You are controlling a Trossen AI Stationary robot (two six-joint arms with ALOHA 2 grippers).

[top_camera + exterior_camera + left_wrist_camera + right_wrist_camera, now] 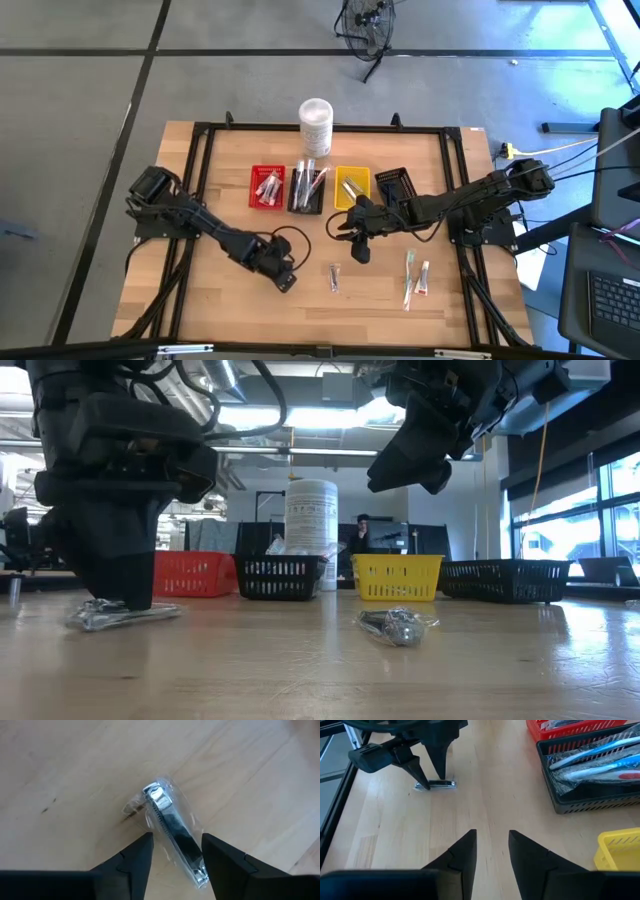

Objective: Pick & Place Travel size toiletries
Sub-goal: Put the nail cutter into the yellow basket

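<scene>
Claws work a wooden counter [220, 290] strewn with travel size toiletries. The left claw [174, 865] is down at the counter, its fingers spread on either side of a silvery nail clipper [175, 837] sealed in clear wrap; the clipper lies flat on the wood, tilted across the gap, and whether the fingers touch it cannot be told. The right claw [492, 851] hangs above the middle of the counter, fingers parted and holding nothing, just in front of the yellow basket [352, 186].

Behind it, a red basket [266, 187], a black basket [306, 189] of wrapped toothbrushes, the yellow one and a second black basket [394, 186] stand in a row. A tall white container [311, 520] rises behind them; its label print is too small to read. A wrapped piece [334, 278] and slim tubes [415, 278] lie loose toward the front right.
</scene>
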